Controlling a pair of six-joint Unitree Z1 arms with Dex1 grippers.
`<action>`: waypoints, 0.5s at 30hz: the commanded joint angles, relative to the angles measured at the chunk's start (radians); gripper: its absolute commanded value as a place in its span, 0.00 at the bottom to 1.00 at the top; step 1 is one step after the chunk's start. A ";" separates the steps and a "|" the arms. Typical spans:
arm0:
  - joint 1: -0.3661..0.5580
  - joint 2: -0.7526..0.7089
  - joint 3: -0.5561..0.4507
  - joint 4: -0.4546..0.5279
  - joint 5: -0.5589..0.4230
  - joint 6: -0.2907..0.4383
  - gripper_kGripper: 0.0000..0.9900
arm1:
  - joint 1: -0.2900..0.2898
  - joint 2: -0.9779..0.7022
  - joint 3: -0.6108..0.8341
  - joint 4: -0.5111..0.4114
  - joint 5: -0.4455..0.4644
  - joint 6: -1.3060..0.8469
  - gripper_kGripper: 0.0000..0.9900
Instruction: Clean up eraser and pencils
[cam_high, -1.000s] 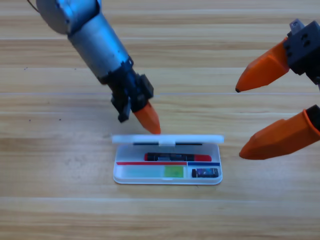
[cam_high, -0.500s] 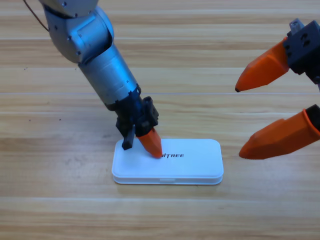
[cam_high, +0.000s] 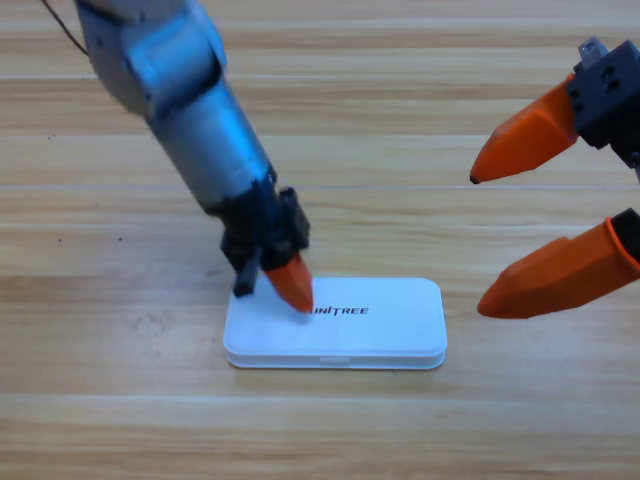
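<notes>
White rigid plastic case (cam_high: 335, 323), lid down, flat on wooden counter (cam_high: 120, 400); eraser, pencils hidden, presumably inside. Left gripper (cam_high: 290, 285) tip on lid near printing, jaw state unclear. Right gripper (cam_high: 520, 235) waits at right edge, jaws apart. Case looks light, smooth, slippery; best held by long edges.
</notes>
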 joint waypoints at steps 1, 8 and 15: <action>-0.019 -0.193 -0.206 0.227 -0.047 0.001 0.00 | 0.026 -0.009 0.034 -0.014 0.022 0.007 1.00; -0.019 -0.341 -0.283 0.362 -0.108 0.015 0.00 | 0.026 -0.003 0.034 -0.016 0.022 0.012 1.00; -0.019 -0.393 -0.212 0.363 -0.116 0.023 0.00 | 0.026 -0.001 0.033 -0.017 0.022 0.015 1.00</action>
